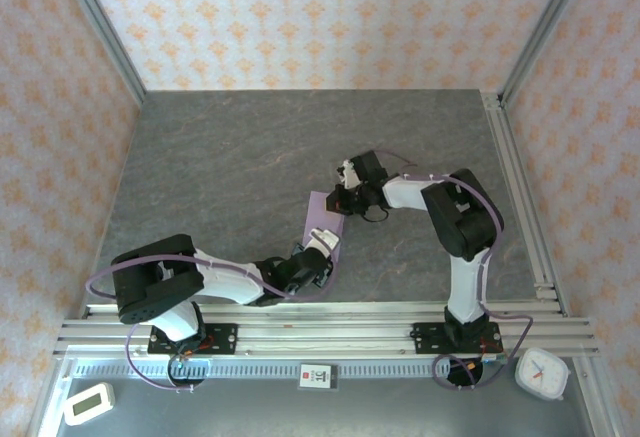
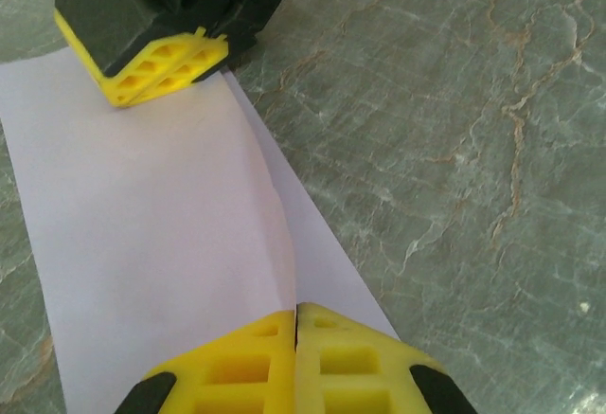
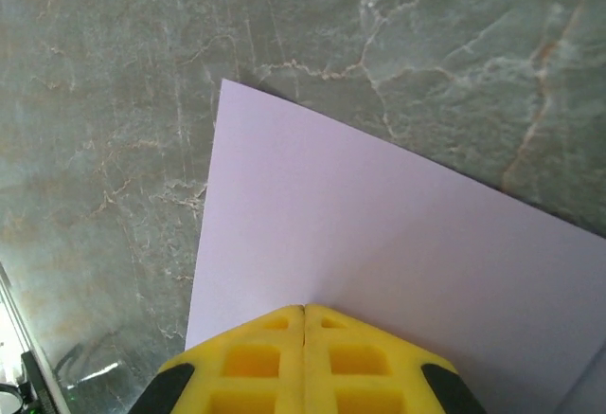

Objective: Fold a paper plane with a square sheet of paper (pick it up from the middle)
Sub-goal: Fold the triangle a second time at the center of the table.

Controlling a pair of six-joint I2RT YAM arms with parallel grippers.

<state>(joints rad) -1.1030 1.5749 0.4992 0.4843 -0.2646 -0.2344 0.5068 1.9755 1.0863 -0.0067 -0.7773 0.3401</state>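
Note:
The square sheet of paper lies pale lilac on the grey table between my two grippers. My left gripper is shut at the sheet's near end. In the left wrist view a raised ridge of the sheet runs straight into the closed tips of that gripper, pinched there. My right gripper is shut, its tips resting on the flat sheet at the far end. The right gripper also shows at the top of the left wrist view. No paper plane shape is visible.
Aluminium rails run along the near edge, and another rail runs along the right side. A white clock, a small label card and a white timer sit below the rails. Patterned walls enclose the table.

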